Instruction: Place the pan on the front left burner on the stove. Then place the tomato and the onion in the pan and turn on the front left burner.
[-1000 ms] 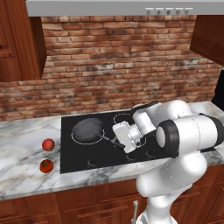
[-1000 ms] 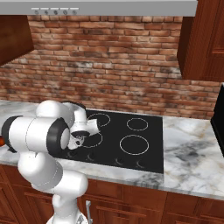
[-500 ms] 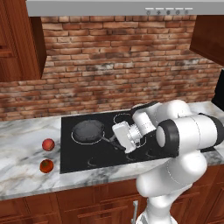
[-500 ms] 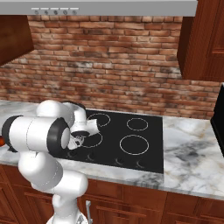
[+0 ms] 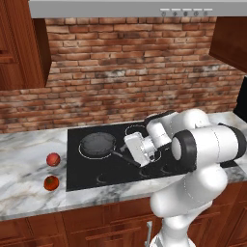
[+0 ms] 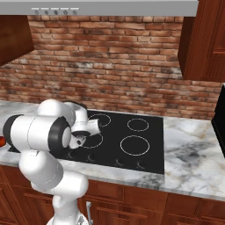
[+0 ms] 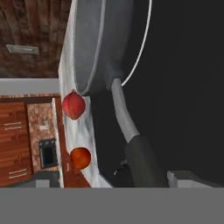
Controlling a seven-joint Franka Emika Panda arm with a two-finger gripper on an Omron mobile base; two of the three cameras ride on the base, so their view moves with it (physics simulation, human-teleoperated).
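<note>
The dark grey pan (image 5: 98, 144) sits on the black stove (image 5: 77, 173), its handle loose between the gripper's open fingers; marble counter (image 5: 24, 178), brick wall (image 5: 120, 82) behind.

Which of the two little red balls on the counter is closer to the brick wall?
The dull pinkish-red onion. It sits farther back on the marble counter, toward the bricks, while the brighter orange-red tomato lies nearer the counter's front edge.

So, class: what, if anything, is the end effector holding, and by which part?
The end effector holds nothing; its fingers are open around the pan's handle.
</note>
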